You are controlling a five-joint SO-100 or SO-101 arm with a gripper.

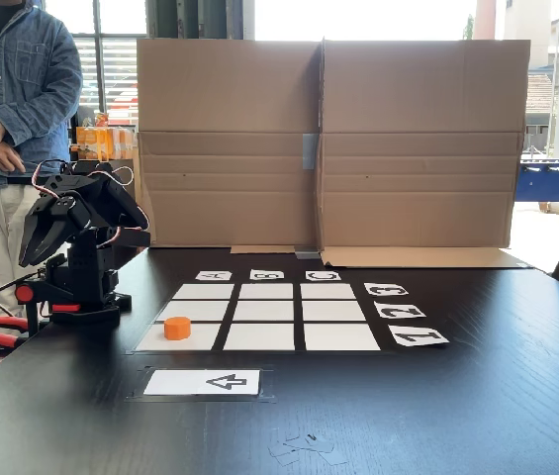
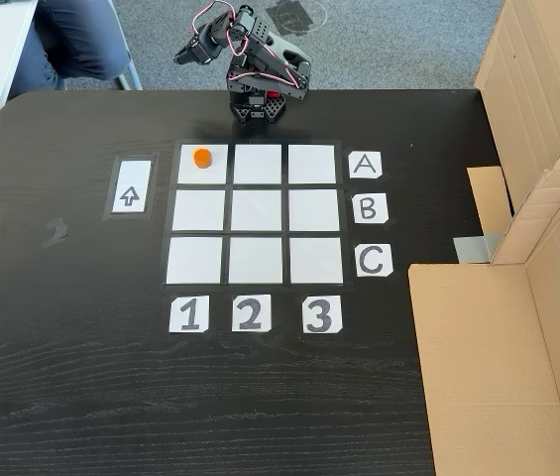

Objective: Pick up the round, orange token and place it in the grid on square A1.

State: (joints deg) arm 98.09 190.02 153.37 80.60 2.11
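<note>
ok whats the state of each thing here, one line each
small bright orange round token: resting flat on square A1, slightly toward its top edge in the overhead-style fixed view, free of the hand
3x3 grid of white paper squares: the other eight squares bare
black robot arm's hand: folded back at the base, away from the grid, open or shut unclear
brown cardboard screen: standing upright

Small paper labels edging the grid read A, B and C down one side and 1, 2, 3 along another, a separate white card bears a black arrow, and the orange packages behind seem printed, though unreadably.
</note>
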